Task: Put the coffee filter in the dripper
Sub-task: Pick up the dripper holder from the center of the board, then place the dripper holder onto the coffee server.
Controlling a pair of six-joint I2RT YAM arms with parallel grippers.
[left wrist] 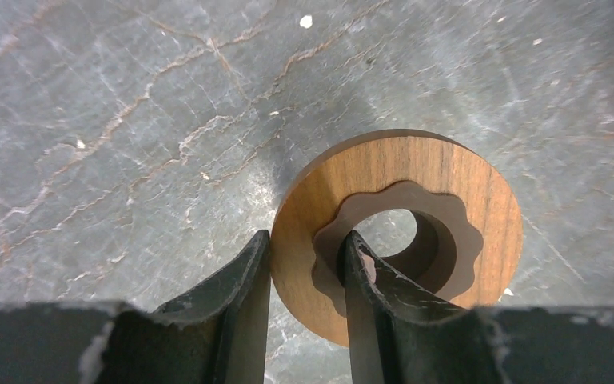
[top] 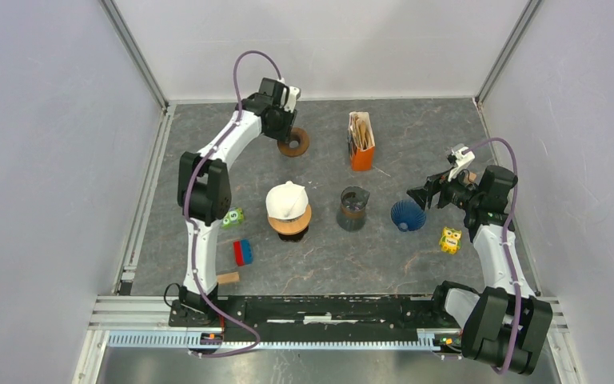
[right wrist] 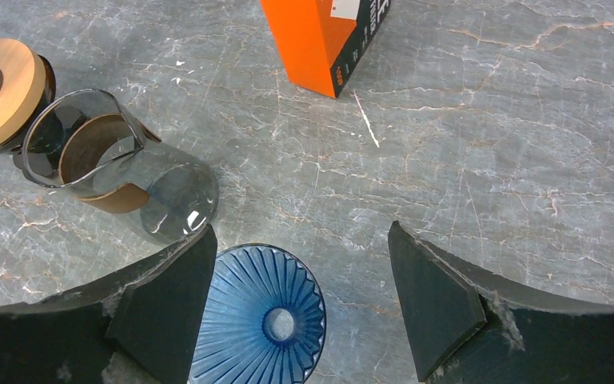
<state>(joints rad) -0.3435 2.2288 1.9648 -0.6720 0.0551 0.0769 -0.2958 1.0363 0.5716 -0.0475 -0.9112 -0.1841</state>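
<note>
On top of the grey table [top: 416,144], which has thin brown cracks like stone, everything sits inside plain pale walls [top: 48,160] with silver metal rails [top: 140,60] in the corners. At the back stands a tall orange cardboard box [top: 360,152], open on top, with thin paper sheets [top: 360,128] packed inside. It has a white and black label, but the letters are too small to read. Near the middle, the white cone-shaped coffee filter [top: 285,200] sits on a round wooden plate [top: 292,222] over a dark cup [top: 292,235]. Just to its right is a see-through glass jug with a brown band [top: 353,208]. Further right is the blue ribbed dripper [top: 408,215], well apart from the filter; the right wrist view shows its ribbed inside and small middle hole. The right gripper [right wrist: 300,232] hangs over the dripper with its fingers wide apart, holding nothing. Far at the back, the left gripper [left wrist: 307,236] pinches a flat wooden ring [left wrist: 448,184], one finger outside and one in the hole. A small yellow toy [top: 449,240] lies near the right arm.
</note>
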